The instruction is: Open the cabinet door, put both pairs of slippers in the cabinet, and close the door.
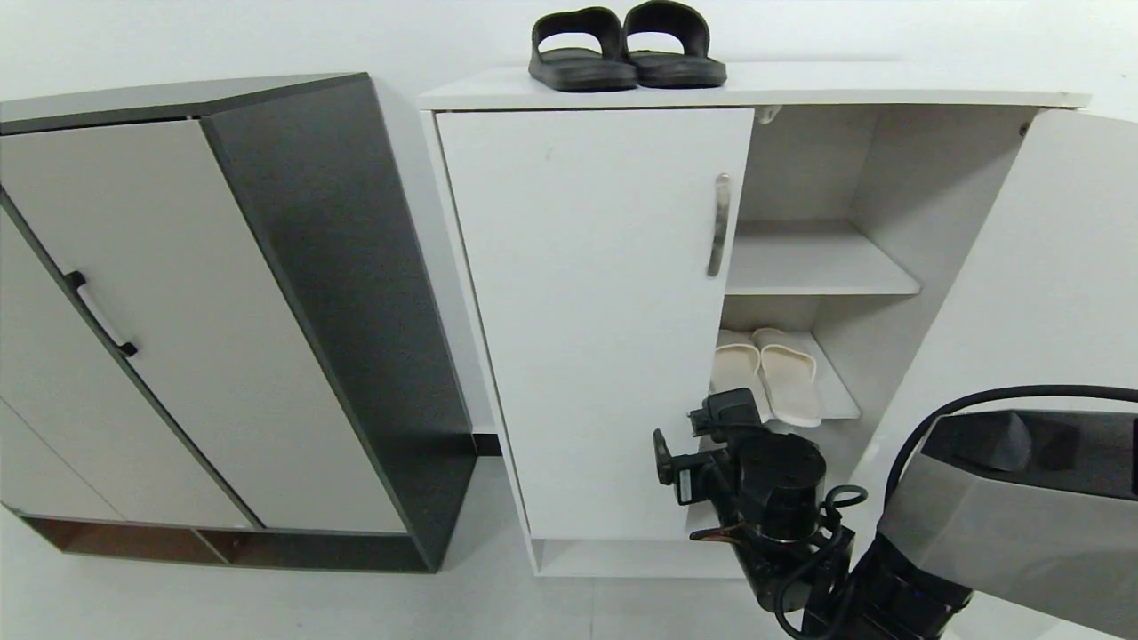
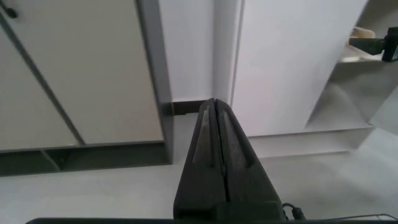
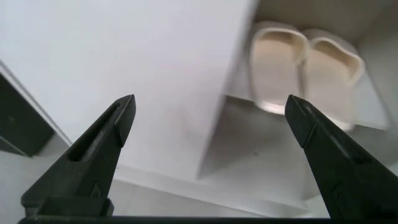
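Lying beyond right gripper point(image 3: 210, 102): cream slippers point(image 3: 305, 65).

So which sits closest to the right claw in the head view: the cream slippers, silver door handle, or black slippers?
1. Cream slippers, on the lower shelf just beyond the right gripper.
2. Silver door handle, higher up on the shut door.
3. Black slippers, on the cabinet top.
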{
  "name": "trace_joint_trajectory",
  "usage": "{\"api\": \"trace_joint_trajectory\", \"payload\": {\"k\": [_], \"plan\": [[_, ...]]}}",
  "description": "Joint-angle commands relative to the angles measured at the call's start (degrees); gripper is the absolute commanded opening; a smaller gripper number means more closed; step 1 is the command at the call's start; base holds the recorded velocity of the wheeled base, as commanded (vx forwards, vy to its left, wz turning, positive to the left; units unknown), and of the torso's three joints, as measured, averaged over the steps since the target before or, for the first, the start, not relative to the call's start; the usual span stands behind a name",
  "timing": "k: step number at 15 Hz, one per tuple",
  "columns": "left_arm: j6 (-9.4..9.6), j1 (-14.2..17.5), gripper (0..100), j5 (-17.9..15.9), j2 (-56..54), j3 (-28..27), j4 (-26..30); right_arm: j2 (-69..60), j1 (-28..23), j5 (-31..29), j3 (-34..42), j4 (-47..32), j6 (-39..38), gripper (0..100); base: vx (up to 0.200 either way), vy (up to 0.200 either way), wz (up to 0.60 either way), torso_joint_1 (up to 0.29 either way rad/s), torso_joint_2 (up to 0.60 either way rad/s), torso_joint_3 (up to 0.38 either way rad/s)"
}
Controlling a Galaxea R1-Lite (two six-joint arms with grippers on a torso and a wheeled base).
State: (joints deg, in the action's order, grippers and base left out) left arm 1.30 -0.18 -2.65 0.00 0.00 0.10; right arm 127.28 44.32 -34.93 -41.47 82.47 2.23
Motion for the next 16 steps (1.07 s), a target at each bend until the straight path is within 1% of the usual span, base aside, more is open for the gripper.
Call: {"api": "trace_joint_trajectory", "payload": {"k": [1, 3, 5, 6, 16], "plan": [[0.01, 0.0, 0, 0.1, 0.1, 0.0, 0.0, 0.7, 0.1, 0.1, 0.2, 0.9, 0.6, 100, 0.000, 0.200, 0.00, 0.002, 0.00, 0.002], [-0.07, 0.0, 0, 0.1, 0.1, 0.0, 0.0, 1.9, -0.3, 1.9, 1.2, 4.8, 3.0, 100, 0.000, 0.000, 0.00, 0.000, 0.00, 0.000], [-0.07, 0.0, 0, 0.1, 0.1, 0.0, 0.0, 1.6, -0.5, 2.4, 2.4, 4.9, 3.7, 100, 0.000, 0.000, 0.00, 0.000, 0.00, 0.000], [-0.07, 0.0, 0, 0.1, 0.1, 0.0, 0.0, 0.7, -0.5, 5.1, 3.2, 4.7, 3.7, 100, 0.000, 0.000, 0.00, 0.000, 0.00, 0.000], [0.01, 0.0, 0, 0.1, 0.1, 0.0, 0.0, 0.4, -0.5, 5.3, 4.2, 6.1, 4.0, 100, 0.000, 0.000, 0.00, 0.000, 0.00, 0.000]]}}
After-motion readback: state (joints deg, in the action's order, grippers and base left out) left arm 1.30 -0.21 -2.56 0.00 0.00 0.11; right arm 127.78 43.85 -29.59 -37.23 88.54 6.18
